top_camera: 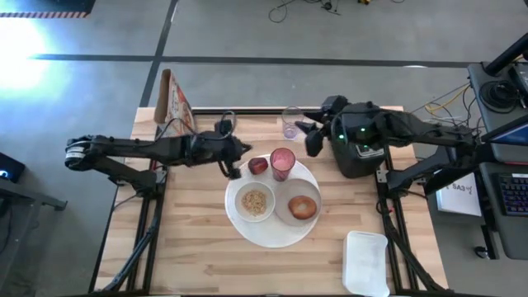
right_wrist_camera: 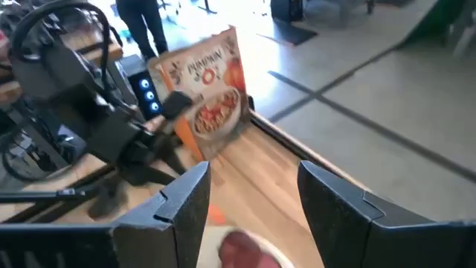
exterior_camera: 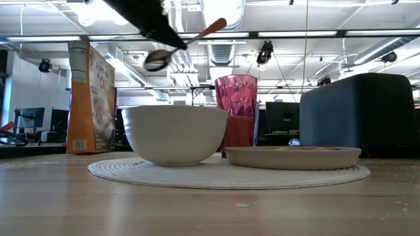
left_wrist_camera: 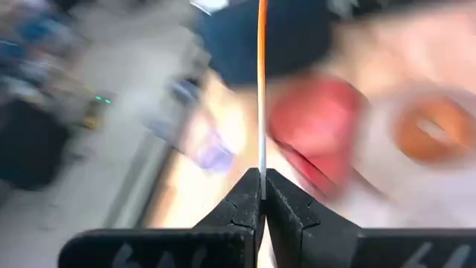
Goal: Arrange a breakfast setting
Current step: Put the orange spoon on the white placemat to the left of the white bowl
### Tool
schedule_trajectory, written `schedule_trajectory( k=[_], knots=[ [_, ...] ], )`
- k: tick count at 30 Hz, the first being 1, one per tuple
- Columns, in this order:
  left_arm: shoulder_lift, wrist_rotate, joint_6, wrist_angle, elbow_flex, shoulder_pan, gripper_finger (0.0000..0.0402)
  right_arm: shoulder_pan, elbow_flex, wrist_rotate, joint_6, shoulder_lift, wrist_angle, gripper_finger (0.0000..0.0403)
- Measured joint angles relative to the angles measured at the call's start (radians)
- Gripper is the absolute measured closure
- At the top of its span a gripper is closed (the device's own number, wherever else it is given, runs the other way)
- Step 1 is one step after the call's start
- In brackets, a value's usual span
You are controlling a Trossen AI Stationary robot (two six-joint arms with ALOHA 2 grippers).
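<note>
I've got the left claw (top_camera: 233, 167) clamped on the metal spoon (exterior_camera: 172, 51), its long axis tilted, just left of the big round white plate (top_camera: 272, 233); right claw (top_camera: 313, 136) apart, farther off.

A pale wooden tabletop (top_camera: 198, 247), planked and matt, fills the centre of the overhead frame. On it, the big round white plate (top_camera: 247, 230) shows a ribbed, woven-looking rim in the low view. The small white bowl (exterior_camera: 174, 134) is smooth, glossy ceramic; the pink cup (exterior_camera: 236, 108) is faceted, translucent plastic. Upper left in the low frame, the metal spoon (exterior_camera: 161, 59) gleams. The printed cardboard cereal box (exterior_camera: 90, 98) looks faintly glossy. The browned bread ring (top_camera: 303, 206) has a rough crust.
</note>
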Motion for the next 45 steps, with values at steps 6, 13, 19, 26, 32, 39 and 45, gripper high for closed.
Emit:
schedule_trajectory(
  k=[6,13,19,26,32,39,45],
  knots=[
    [-0.005,0.317,0.009,-0.533,0.164,-0.001,0.0401,0.000,0.002,0.000,0.072,-0.025,-0.188,0.0211],
    [0.024,0.437,0.179,-1.041,0.293,-0.002,0.0401,0.000,0.002,-0.009,0.140,-0.015,-0.413,0.0211],
    [0.056,0.543,0.475,-1.211,0.317,-0.001,0.0401,0.000,0.002,-0.059,0.237,-0.020,-0.526,0.0211],
    [0.154,0.606,0.822,-1.289,0.283,0.001,0.0401,0.026,0.002,-0.113,0.228,-0.021,-0.592,0.0211],
    [0.291,0.565,0.965,-1.294,0.276,0.001,0.0401,0.044,0.001,-0.113,0.184,-0.019,-0.606,0.0211],
    [0.383,0.514,1.078,-1.235,0.293,-0.006,0.0401,0.044,0.001,-0.113,0.184,-0.017,-0.615,0.0211],
    [0.376,0.514,1.117,-1.021,0.278,-0.011,0.0401,0.043,0.001,-0.113,0.185,-0.016,-0.604,0.0211]
  ],
)
